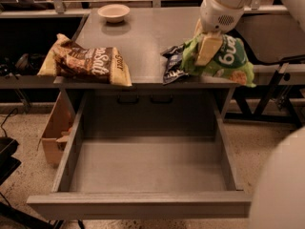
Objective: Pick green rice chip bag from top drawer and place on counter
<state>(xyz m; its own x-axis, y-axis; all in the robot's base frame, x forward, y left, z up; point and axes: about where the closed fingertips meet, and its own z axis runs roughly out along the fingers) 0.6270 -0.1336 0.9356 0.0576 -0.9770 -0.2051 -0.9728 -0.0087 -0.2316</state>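
The green rice chip bag (228, 58) hangs in my gripper (206, 49), whose pale fingers are shut on its left side. The bag is held just above the right front corner of the counter (143, 37), partly over the counter's right edge. The top drawer (147, 163) is pulled open below and its grey floor is bare. My white arm comes down from the top right.
A dark blue-black bag (174, 66) lies on the counter right beside the green bag. A large brown and yellow bag (86, 63) lies at the counter's left front. A small white bowl (114, 12) sits at the back. A cardboard box (55, 132) stands left of the drawer.
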